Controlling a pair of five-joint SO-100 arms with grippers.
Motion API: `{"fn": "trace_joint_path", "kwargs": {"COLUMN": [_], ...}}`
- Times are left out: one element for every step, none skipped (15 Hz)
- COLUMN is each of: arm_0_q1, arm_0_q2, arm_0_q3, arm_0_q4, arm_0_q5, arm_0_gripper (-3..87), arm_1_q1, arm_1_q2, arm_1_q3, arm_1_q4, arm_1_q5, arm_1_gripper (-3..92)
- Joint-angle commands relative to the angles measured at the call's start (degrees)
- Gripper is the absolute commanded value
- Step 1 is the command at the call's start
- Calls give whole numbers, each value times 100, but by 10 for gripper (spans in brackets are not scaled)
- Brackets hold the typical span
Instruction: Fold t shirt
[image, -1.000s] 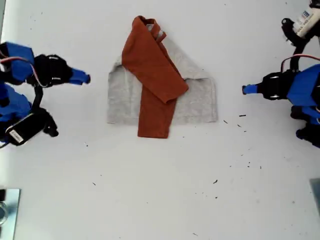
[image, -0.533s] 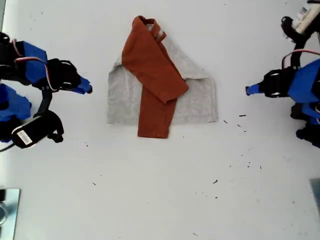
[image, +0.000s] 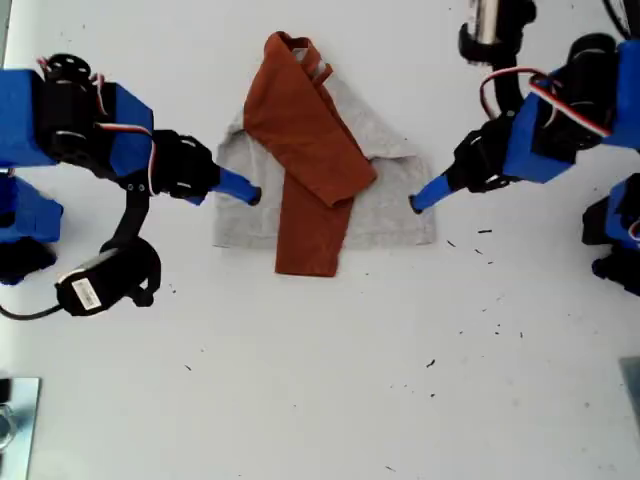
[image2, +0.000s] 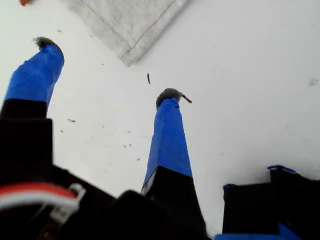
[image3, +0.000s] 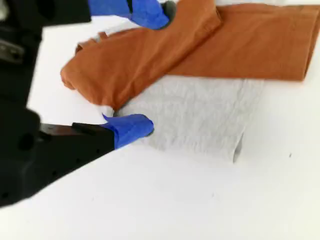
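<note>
The t shirt (image: 320, 170) lies flat on the white table, its grey body (image: 395, 205) crossed by two rust-orange sleeves (image: 305, 140) folded over the middle. My second gripper (image: 245, 193) comes in from the exterior view's left and is open, its blue fingers (image3: 131, 128) spread over the shirt's side edge (image3: 195, 120) and an orange sleeve (image3: 150, 55). My first gripper (image: 418, 200) reaches in from the exterior view's right. It is open too (image2: 109, 70), with nothing between its fingertips (image2: 169, 100). It hovers over the shirt's grey cloth (image2: 131, 30).
Small dark specks (image: 484, 232) dot the table at the exterior view's right and lower middle. A metal object (image: 15, 420) sits at the exterior view's lower left corner. A black camera module (image: 100, 288) hangs below the arm at that view's left.
Both arms have swung inward from the table's sides. Each gripper tip now sits at a side edge of the shirt. The shirt itself has not moved.
</note>
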Motion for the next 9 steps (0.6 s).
{"fn": "trace_joint_path", "kwargs": {"arm_0_q1": [88,79,79,88,132,158,176,185,149], "arm_0_q2": [-44,-149,-334,-659,-1011,-1362,-1547,-1564,-1617], "arm_0_q3": [554,782,905,896,879,765,686,712,703], "arm_0_q4": [-650,-870,-1020,-1090,-1239,-1389,-1494,-1652,-1705], "arm_0_q5": [-141,-149,-149,-149,-141,-105,-141,-149,-158], "arm_0_gripper": [302,302,300,301,303,305,284,256,203], "arm_1_q1": [-176,-158,-123,-114,-114,-114,-132,-141,-149], "arm_1_q2": [-422,-659,-896,-1160,-1521,-1969,-2382,-2646,-2777], "arm_1_q3": [290,545,729,853,888,879,844,844,835], "arm_1_q4": [-888,-1151,-1389,-1617,-1872,-2136,-2364,-2637,-2830], "arm_1_q5": [114,114,132,141,141,141,211,237,237], "arm_1_gripper": [373,377,376,374,369,367,364,353,308]}}
